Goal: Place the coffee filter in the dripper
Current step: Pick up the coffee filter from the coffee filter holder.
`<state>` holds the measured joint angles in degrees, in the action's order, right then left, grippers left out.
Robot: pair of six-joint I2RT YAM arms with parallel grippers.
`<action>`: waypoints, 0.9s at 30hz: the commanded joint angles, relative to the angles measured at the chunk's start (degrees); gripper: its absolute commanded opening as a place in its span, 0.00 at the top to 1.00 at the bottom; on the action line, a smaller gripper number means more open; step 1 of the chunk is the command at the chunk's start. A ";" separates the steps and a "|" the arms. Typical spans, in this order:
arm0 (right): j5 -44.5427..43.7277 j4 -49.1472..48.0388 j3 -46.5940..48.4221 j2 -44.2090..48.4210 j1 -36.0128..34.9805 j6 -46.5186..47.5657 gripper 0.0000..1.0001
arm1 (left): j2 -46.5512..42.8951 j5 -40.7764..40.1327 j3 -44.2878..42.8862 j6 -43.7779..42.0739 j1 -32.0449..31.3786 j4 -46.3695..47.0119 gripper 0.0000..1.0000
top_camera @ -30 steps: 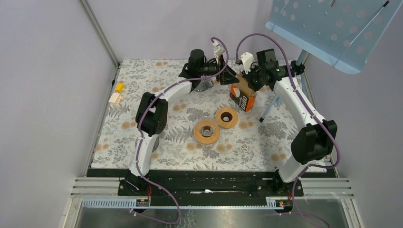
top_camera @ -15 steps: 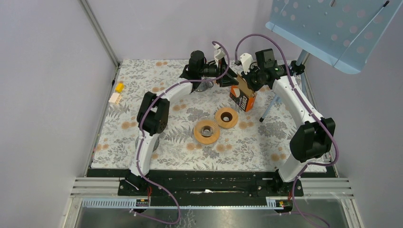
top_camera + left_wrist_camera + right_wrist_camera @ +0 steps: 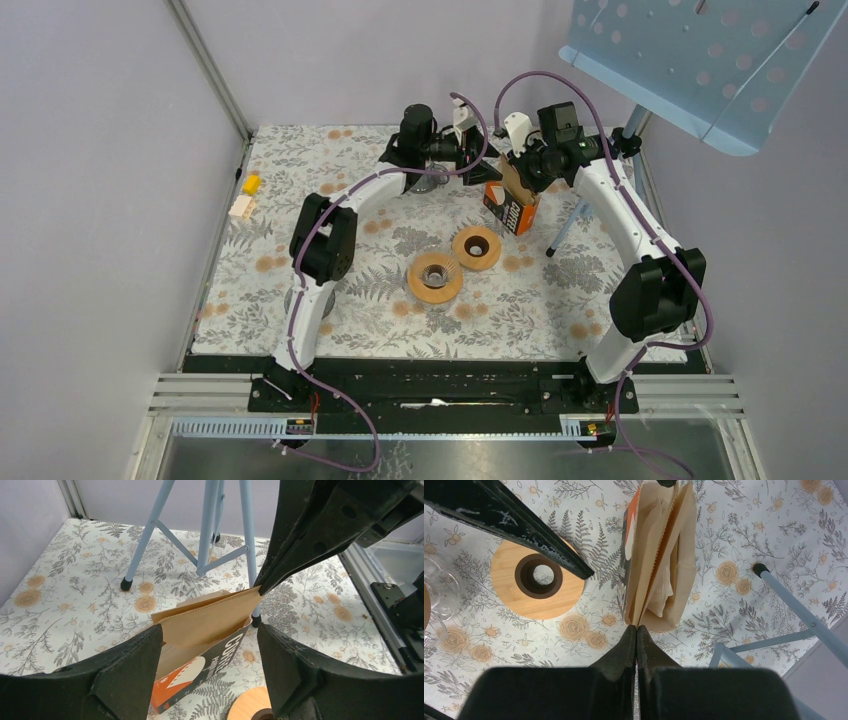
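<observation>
A brown paper coffee filter (image 3: 659, 555) sticks up out of the orange and black filter box (image 3: 510, 210) at the back middle of the table. My right gripper (image 3: 636, 630) is shut on the filter's edge. In the left wrist view the filter (image 3: 210, 617) lies between my open left gripper's (image 3: 210, 672) jaws, above the box (image 3: 192, 675); I cannot tell whether they touch it. In the top view the left gripper (image 3: 478, 160) faces the right gripper (image 3: 512, 165). Two wooden dripper rings (image 3: 476, 247) (image 3: 435, 277) lie in front of the box.
A blue tripod (image 3: 565, 225) with a perforated blue plate (image 3: 700, 50) stands to the right of the box; its legs show in the left wrist view (image 3: 210, 530). A glass piece (image 3: 430, 178) sits under the left arm. Small yellow (image 3: 250, 183) and white (image 3: 241, 206) blocks lie far left.
My left gripper has turned a little but hardly moved from its place. The right gripper keeps its hold and has hardly moved.
</observation>
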<state>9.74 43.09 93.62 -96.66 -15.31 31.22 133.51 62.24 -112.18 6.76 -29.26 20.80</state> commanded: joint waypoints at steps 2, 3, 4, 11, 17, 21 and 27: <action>1.24 0.92 2.52 -0.61 0.44 0.81 1.00 | -0.27 0.05 -3.30 -8.51 -0.10 -1.25 0.23; 1.24 0.98 2.65 -0.63 0.44 0.84 1.00 | -0.21 0.02 -3.56 -9.46 -0.07 -1.67 0.22; 1.25 0.95 2.70 -0.70 0.44 0.86 1.00 | -0.12 0.17 -3.78 -10.28 -0.10 -2.12 0.22; 1.48 1.62 3.38 -1.28 0.44 0.91 1.00 | 0.29 0.50 -4.15 -13.71 -0.28 -3.31 0.25; 1.16 1.74 3.88 -1.34 0.46 0.84 1.00 | 0.00 1.59 -3.54 -14.54 -0.28 -3.83 0.33; 0.49 1.88 4.14 -1.29 0.45 0.85 1.00 | -0.35 1.84 -2.90 -15.20 -0.15 -4.24 0.36; 0.12 2.11 4.20 -1.27 0.52 0.82 1.00 | -0.51 1.66 -2.91 -15.22 0.12 -3.83 0.38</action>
<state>10.07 44.77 95.55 -97.78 -15.25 31.51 133.71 62.39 -113.54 -6.70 -29.30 15.44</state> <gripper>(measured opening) 0.020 0.637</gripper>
